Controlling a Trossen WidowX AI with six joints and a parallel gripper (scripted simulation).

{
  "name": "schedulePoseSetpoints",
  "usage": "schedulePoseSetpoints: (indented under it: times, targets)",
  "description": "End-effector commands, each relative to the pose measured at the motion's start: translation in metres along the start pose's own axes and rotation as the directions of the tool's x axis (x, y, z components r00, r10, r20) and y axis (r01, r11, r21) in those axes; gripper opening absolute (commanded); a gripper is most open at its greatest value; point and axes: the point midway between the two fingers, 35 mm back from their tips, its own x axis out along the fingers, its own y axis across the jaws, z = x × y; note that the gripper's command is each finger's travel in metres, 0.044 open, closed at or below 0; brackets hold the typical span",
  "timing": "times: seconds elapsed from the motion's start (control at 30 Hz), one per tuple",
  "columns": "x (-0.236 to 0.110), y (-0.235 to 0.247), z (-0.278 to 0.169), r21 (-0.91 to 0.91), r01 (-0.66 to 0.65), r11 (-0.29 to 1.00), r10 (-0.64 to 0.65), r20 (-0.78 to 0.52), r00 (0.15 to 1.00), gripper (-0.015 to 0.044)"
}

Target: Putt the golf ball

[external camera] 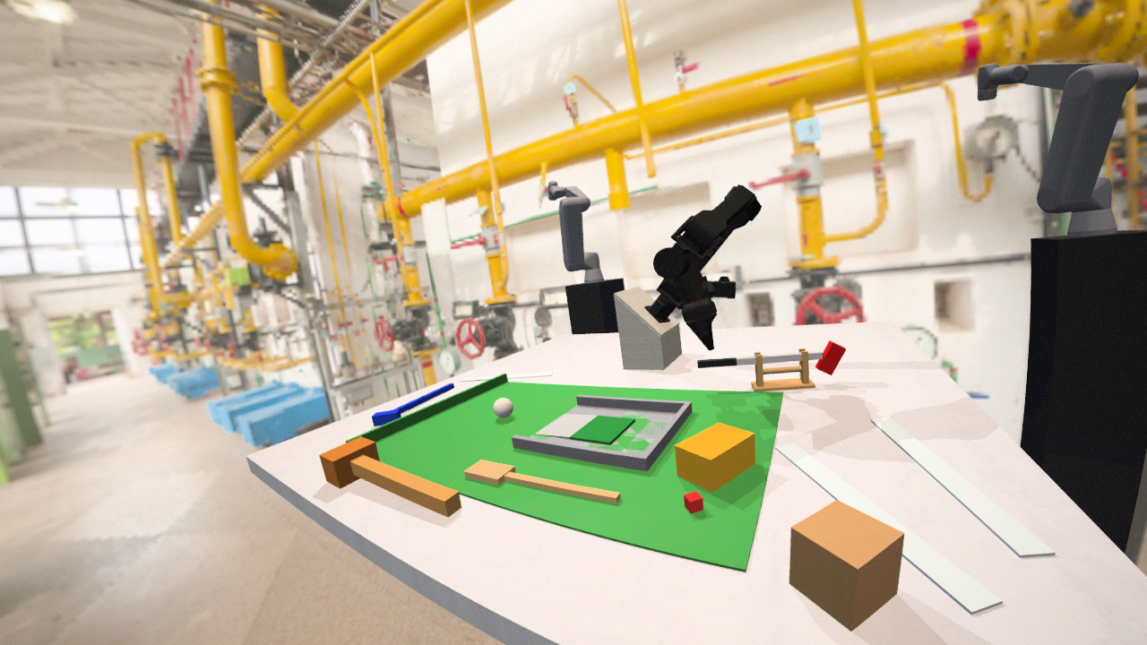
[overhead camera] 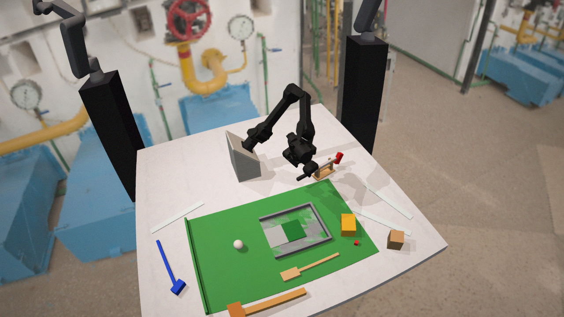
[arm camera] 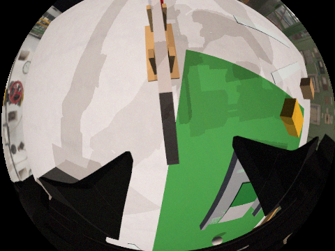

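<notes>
The red putter lies across a small wooden stand (overhead camera: 324, 171) (external camera: 781, 372) (arm camera: 150, 58) behind the green mat (overhead camera: 224, 267) (external camera: 449, 433) (arm camera: 209, 97). Its red head (overhead camera: 338, 157) (external camera: 831, 356) points away and its black grip (overhead camera: 302, 176) (external camera: 721, 362) (arm camera: 169, 125) sticks out free. My gripper (overhead camera: 306, 164) (external camera: 699, 329) (arm camera: 183, 150) is open and empty, hanging just above the grip end. The white golf ball (overhead camera: 237, 244) (external camera: 503, 407) (arm camera: 217, 240) rests on the mat, left of the grey-walled ramp with the raised green (overhead camera: 292, 230) (external camera: 603, 430) (arm camera: 244, 195).
An orange block (overhead camera: 348, 224) (external camera: 713, 454) (arm camera: 292, 117) and a tiny red cube (overhead camera: 356, 243) (external camera: 693, 502) sit on the mat. A brown cube (overhead camera: 395, 239) (external camera: 844, 561), white strips (overhead camera: 388, 201), a blue putter (overhead camera: 167, 267) (external camera: 409, 405) and two wooden putters (overhead camera: 311, 266) (overhead camera: 268, 303) lie around. Black pillars (overhead camera: 362, 90) flank the table.
</notes>
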Motion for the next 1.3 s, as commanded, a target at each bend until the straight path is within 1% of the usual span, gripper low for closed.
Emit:
schedulePoseSetpoints:
  times: [0.0,0.2,0.37,0.57,0.77,1.0,1.27]
  targets:
    - [0.005,0.006,0.008,0.045,-0.035,0.998,0.033,0.046,0.998,0.044]
    - [0.008,0.008,0.007,0.045,-0.035,0.998,0.033,0.046,0.998,0.044]
    - [0.025,0.009,0.004,0.045,-0.035,0.998,0.032,0.047,0.998,0.044]
    - [0.031,0.009,0.002,0.045,-0.035,0.998,0.032,0.047,0.998,0.044]
    - [0.05,0.01,-0.002,0.045,-0.034,0.998,0.032,0.048,0.998,0.044]
    - [0.053,0.01,-0.002,0.045,-0.034,0.998,0.032,0.048,0.998,0.044]
    - [0.065,0.011,-0.005,0.045,-0.034,0.998,0.032,0.048,0.998,0.044]
